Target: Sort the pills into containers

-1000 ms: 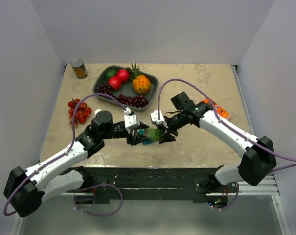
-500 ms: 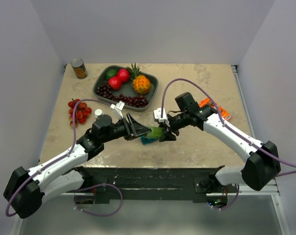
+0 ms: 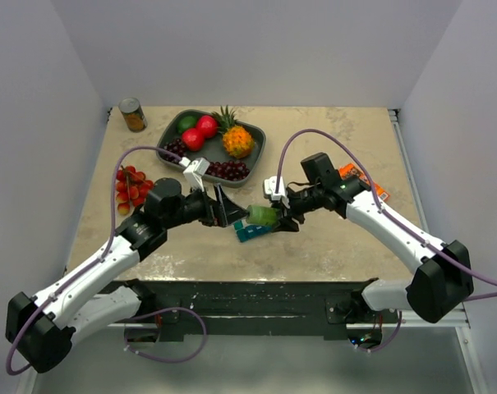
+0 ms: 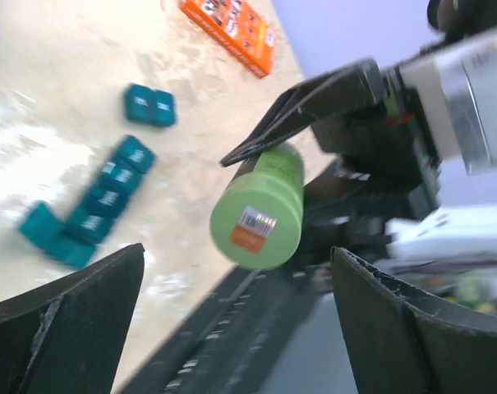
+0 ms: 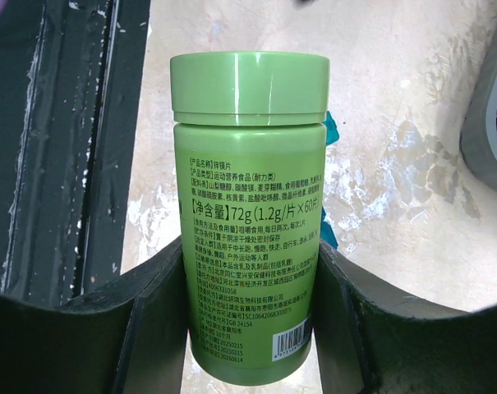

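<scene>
On my desk (image 3: 330, 131) I count one green bottle (image 5: 248, 205), what look like three short strips of teal containers (image 4: 108, 197), one orange packet (image 4: 232, 33), one can (image 3: 133, 115), one red tomato cluster (image 3: 131, 185), and one dark tray (image 3: 262, 141) with one pineapple (image 3: 236, 139), two red fruits (image 3: 199, 133) and one green fruit (image 3: 186, 123).

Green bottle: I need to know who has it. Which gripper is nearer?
Right. The right gripper is shut on the bottle, a finger on each side. The left gripper stands open on the bottle's left, not touching it.
</scene>
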Motion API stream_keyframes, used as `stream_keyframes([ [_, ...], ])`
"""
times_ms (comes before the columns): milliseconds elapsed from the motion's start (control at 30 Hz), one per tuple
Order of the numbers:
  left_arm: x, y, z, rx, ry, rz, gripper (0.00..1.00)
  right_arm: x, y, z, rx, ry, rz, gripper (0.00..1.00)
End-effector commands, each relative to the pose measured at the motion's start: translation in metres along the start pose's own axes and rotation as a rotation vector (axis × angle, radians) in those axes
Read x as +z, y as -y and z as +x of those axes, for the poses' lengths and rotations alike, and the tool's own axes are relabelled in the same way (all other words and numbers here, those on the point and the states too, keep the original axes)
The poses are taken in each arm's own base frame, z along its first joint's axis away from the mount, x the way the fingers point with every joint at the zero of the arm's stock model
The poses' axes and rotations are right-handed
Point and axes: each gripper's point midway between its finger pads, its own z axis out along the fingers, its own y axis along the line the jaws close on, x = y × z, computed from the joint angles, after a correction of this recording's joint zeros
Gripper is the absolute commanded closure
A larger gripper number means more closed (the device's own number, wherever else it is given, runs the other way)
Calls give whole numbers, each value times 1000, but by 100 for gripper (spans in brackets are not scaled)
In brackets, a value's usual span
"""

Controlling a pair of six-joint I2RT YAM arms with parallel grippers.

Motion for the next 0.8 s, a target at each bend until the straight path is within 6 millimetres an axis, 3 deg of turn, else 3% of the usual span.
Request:
stream_keyframes([
  [0,-23,-22,-6,547,-22,-69,2,-8,2,-14,-41,64,25,100],
  [100,-35,-3,21,920,-27,210,1,-7,-4,-7,-60,70,-10,100],
  [133,-41,8,29,1062,45,335,1,-6,-8,-6,-74,74,-32,100],
  [167,-43,12,29,1208,107,386,1,-5,-9,-4,-75,72,-40,100],
  [267,-43,23,16,1384,252,427,1,-3,-13,-1,-88,73,-64,100],
  [300,-32,17,17,1389,208,429,1,-3,-15,-2,-96,77,-70,100],
  [333,-29,28,12,1410,205,459,1,-2,-17,-1,-103,82,-79,100],
  [400,-12,26,11,1410,157,480,1,-2,-19,0,-108,89,-89,100],
  [567,3,41,8,1421,163,545,3,-1,-22,1,-117,92,-95,100],
  [767,16,41,20,1353,83,597,17,0,-22,1,-115,94,-102,100],
])
